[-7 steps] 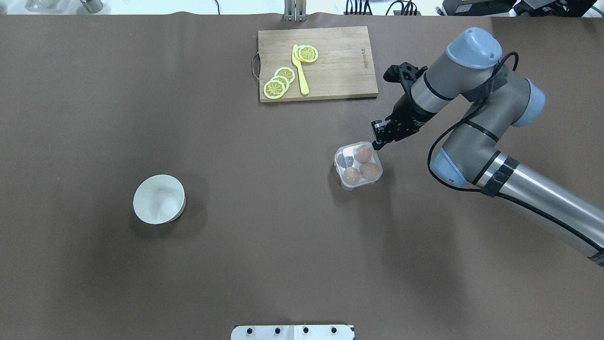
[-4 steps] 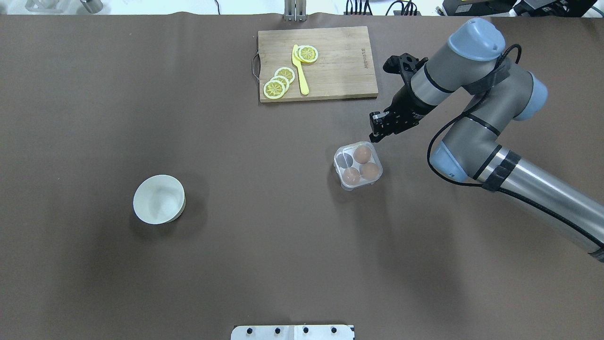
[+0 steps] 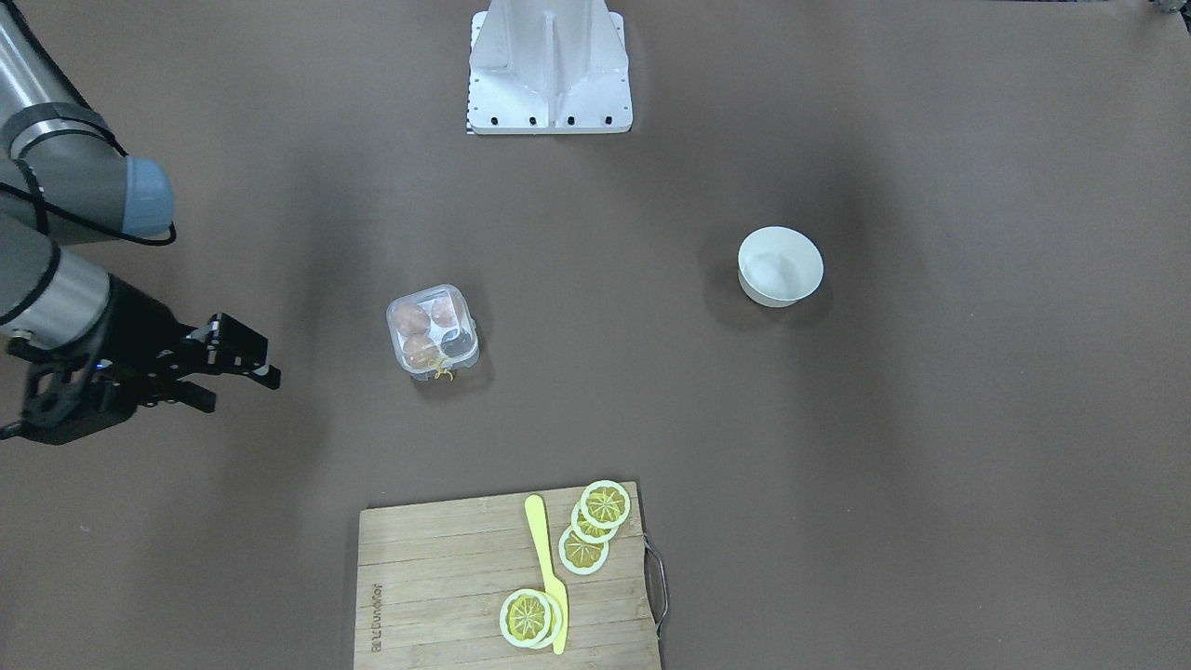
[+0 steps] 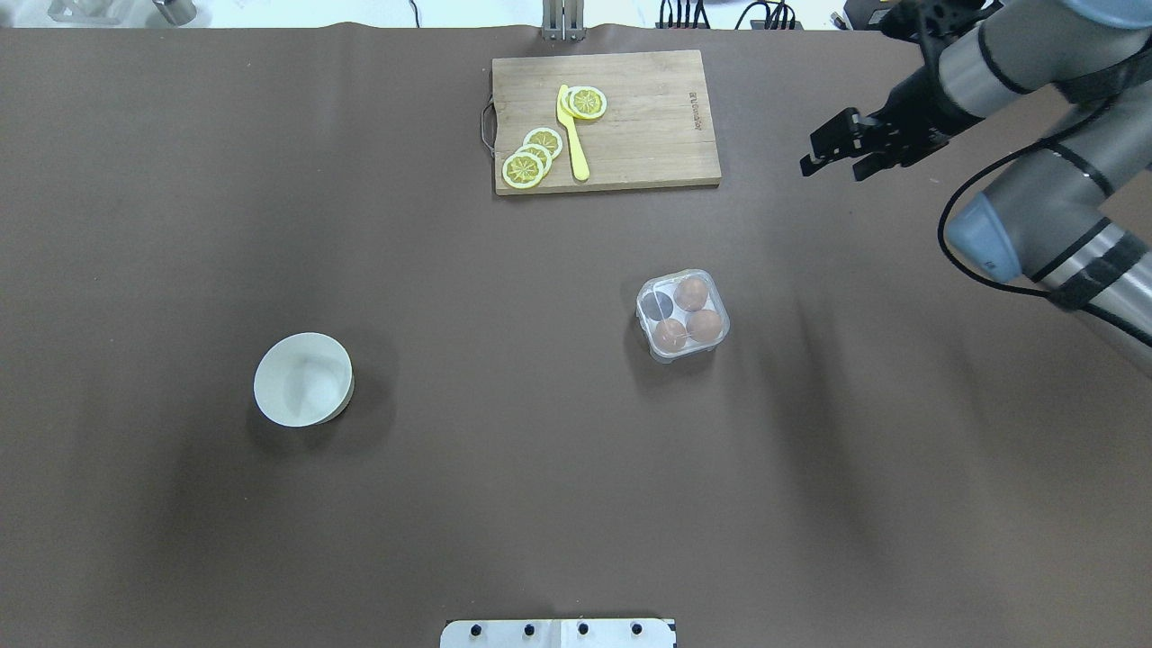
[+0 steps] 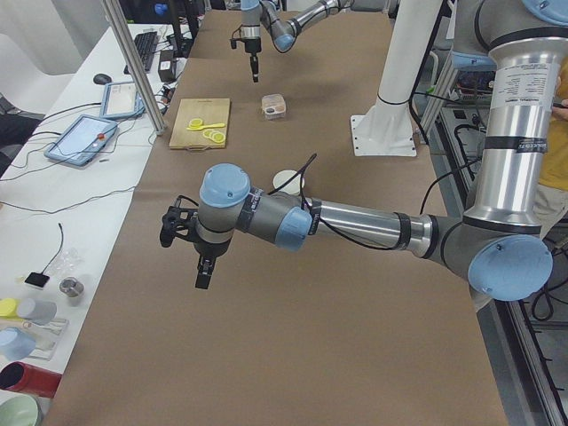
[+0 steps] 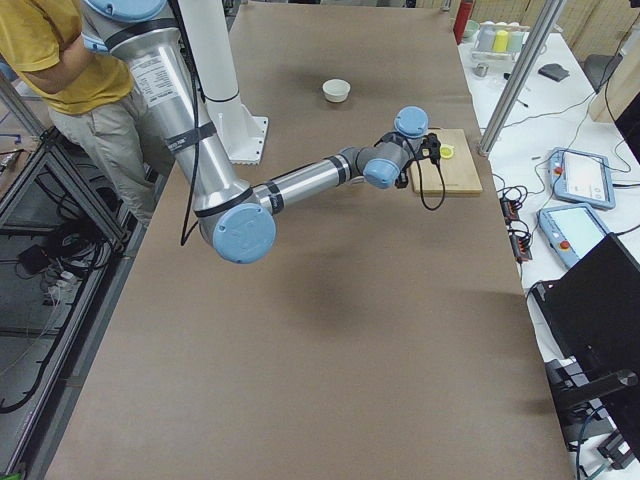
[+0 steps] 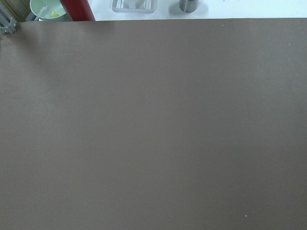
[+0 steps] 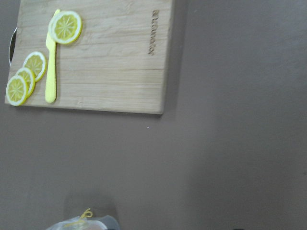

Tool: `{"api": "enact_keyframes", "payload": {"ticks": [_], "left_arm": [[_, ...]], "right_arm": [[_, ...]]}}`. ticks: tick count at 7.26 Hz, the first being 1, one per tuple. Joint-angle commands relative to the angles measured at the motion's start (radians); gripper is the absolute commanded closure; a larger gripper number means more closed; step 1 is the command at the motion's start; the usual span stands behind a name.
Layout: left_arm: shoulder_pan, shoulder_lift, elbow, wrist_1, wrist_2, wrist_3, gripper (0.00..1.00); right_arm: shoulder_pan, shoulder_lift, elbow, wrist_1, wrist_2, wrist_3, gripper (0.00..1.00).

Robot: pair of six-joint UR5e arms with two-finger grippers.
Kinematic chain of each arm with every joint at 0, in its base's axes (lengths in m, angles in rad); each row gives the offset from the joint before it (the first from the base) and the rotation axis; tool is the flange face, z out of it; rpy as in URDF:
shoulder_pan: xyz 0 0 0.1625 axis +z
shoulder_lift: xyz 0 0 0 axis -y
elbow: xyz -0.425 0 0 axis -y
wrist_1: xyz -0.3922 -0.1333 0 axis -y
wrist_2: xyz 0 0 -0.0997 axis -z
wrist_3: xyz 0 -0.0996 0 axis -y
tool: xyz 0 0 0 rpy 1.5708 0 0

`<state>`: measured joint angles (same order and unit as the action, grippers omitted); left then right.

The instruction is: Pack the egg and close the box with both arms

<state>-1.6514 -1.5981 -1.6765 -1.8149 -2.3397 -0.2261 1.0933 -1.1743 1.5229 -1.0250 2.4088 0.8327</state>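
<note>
Box: I see the box near the middle of the table, and its clear lid looks to be down over the white tray.
Eggs: I count three inside the box. One egg sits in the far cell on the robot's right, the other two fill the near cells, and the fourth cell looks dark.
String: a bit of yellow string hangs at the box's far edge, away from the robot.
Right gripper: the right gripper is well apart from the box, beyond it and off to the robot's right. Its jaws are spread with a clear gap between them and nothing in it.
Left gripper: the left gripper shows only in the side view, pointing down, far from the box and past the bowl. I cannot tell how its jaws stand.
Bowl: a white bowl stands well to the robot's left of the box.
Cutting board: the cutting board lies beyond the box, away from the robot. It carries lemon slices and a yellow knife.
</note>
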Motion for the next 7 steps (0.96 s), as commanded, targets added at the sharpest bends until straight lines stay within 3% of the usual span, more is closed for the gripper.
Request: {"api": "enact_keyframes", "payload": {"ticks": [1,4,7], "left_arm": [[-0.011,0.006,-0.005,0.002,-0.007,0.001,0.03],[-0.011,0.015,0.004,0.009,-0.006,0.001,0.03],[-0.008,0.015,0.009,0.011,-0.007,-0.001,0.03]], "right_arm": [[0.155,-0.15,0.017,-0.01,0.006,-0.207,0.0],[0.32,-0.244,-0.009,-0.101,-0.002,-0.448,0.0],[0.453,-0.232,-0.017,-0.33,-0.023,-0.689,0.0]]}}
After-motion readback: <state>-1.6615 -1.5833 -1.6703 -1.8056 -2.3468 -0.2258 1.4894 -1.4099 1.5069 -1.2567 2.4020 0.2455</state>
